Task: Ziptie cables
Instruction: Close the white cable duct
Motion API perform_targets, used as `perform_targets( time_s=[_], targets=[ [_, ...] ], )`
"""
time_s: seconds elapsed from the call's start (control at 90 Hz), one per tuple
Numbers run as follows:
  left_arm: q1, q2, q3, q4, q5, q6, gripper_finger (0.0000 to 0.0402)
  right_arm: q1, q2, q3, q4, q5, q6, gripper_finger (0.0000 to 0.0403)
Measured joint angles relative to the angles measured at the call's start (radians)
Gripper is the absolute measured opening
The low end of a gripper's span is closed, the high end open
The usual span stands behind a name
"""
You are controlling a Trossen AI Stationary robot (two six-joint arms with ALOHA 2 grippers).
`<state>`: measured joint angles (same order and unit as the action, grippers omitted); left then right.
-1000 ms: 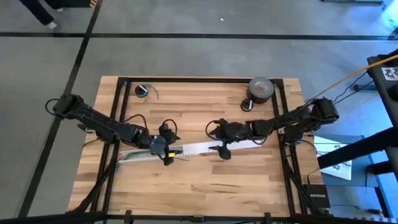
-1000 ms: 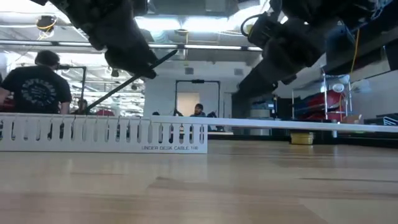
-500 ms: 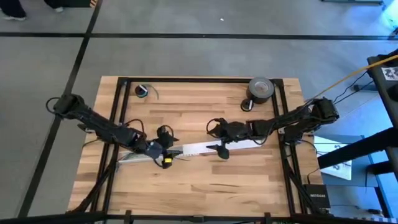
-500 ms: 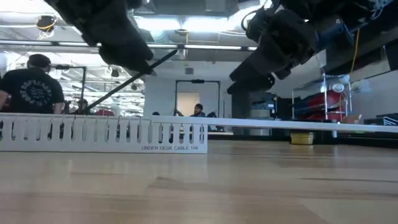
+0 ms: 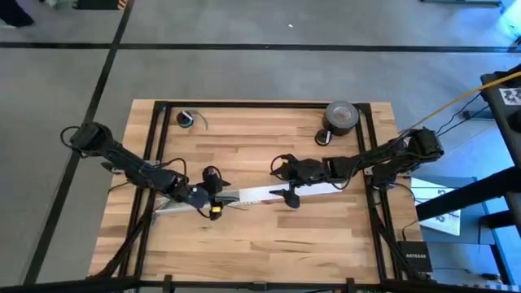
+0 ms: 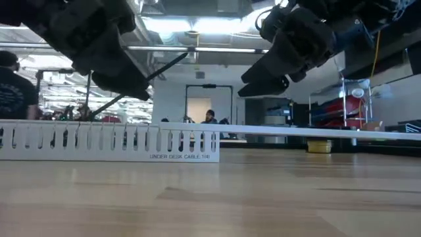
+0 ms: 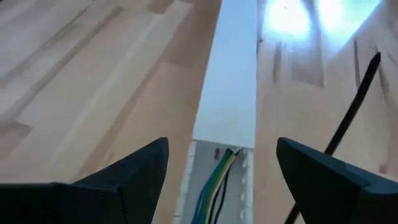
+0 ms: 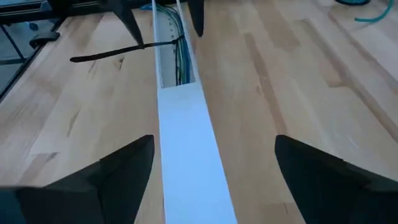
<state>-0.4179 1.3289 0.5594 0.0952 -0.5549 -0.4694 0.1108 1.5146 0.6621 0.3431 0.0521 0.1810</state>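
Two dark, near-black arms, multi-joint, slim links w/ chunkier round joint housings. Thin black cables loop loosely off each arm, most visible just behind each claw and at the shoulder ends. Left gripper [image 5: 213, 203]: black body, small yellow mark close to the finger end. Right gripper [image 5: 286, 195]: all black, no coloured marks visible. Fingers [image 7: 134, 171] in left wrist view: matte black, wedge-shaped, tapering to blunt points, plain flat faces. Right fingers [image 8: 127, 165] same shape and finish. From table level both claws read as bulky black blocks. Screws, labels too small to tell.
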Motion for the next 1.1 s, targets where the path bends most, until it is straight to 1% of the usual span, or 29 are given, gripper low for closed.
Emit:
perform_targets(
  time_s=[0.189, 0.3, 0.467, 0.544, 0.689, 0.778, 0.844, 0.922, 1.1],
  targets=[
    [0.021, 0.0, 0.0, 0.0, -0.007, -0.02, 0.0285, 0.0, 0.0, 0.0, -0.001, 0.0, 0.0, 0.0321],
    [0.035, 0.0, 0.002, -0.002, -0.008, -0.057, 0.0286, 0.0, 0.0, 0.0, -0.001, 0.0, -0.002, 0.0321],
    [0.037, 0.0, 0.016, -0.006, 0.002, -0.079, 0.0307, 0.0, 0.0, 0.0, -0.001, 0.0, -0.005, 0.0321],
    [0.036, 0.0, 0.019, -0.007, 0.004, -0.07, 0.0318, 0.0, 0.0, 0.0, -0.002, 0.0, -0.006, 0.0321],
    [0.036, 0.0, 0.019, -0.054, 0.004, 0.009, 0.0323, 0.0, 0.0, 0.0, -0.004, 0.0, -0.006, 0.0321],
    [0.032, 0.0, 0.019, -0.098, 0.006, -0.004, 0.0324, 0.0, 0.0, 0.0, -0.007, 0.0, -0.006, 0.0321],
    [0.028, 0.0, 0.019, -0.115, 0.016, -0.046, 0.0324, 0.0, 0.0, 0.0, -0.01, 0.0, -0.006, 0.0321],
    [0.027, 0.0, 0.019, -0.108, 0.043, -0.051, 0.0324, 0.0, 0.0, 0.0, -0.009, 0.0, -0.006, 0.0321],
    [0.027, 0.049, 0.02, -0.087, 0.084, -0.001, 0.0324, 0.0, 0.0, 0.0, -0.008, 0.0, -0.006, 0.0321]
  ],
)
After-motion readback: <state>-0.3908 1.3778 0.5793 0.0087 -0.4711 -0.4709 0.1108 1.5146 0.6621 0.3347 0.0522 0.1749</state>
